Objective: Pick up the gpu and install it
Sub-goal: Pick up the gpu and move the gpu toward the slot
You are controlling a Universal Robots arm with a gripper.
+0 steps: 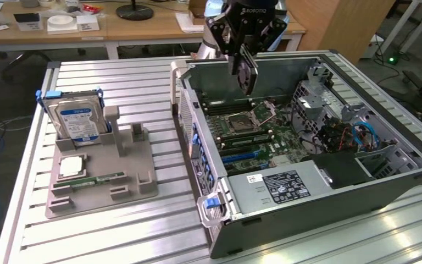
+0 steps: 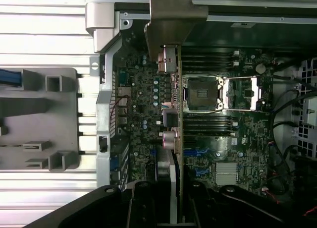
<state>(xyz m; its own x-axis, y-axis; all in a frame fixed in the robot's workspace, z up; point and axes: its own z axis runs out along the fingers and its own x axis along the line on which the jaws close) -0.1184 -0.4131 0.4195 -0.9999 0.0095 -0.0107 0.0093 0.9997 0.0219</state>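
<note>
The gpu point(image 1: 246, 74) hangs on edge from my gripper point(image 1: 242, 55), above the rear part of the open computer case point(image 1: 306, 203). It is a thin dark card, and my gripper is shut on its upper edge. In the wrist view the gpu point(image 2: 169, 69) runs edge-on away from my gripper point(image 2: 171, 210), with its metal end bracket point(image 2: 171, 15) at the far end near the case's rear wall. Below it lies the motherboard point(image 1: 259, 132) with its CPU socket point(image 2: 203, 94) and blue expansion slots point(image 2: 198, 153). The card is clear of the board and touches nothing.
A grey fixture tray point(image 1: 101, 165) sits on the slatted aluminium table point(image 1: 123, 82) at the exterior view's left, holding an upright hard drive point(image 1: 77, 121), a memory stick point(image 1: 97, 179) and a square chip point(image 1: 72, 165). Cables and a drive cage point(image 1: 343, 132) fill the case's right side. A wooden desk point(image 1: 145, 27) stands behind.
</note>
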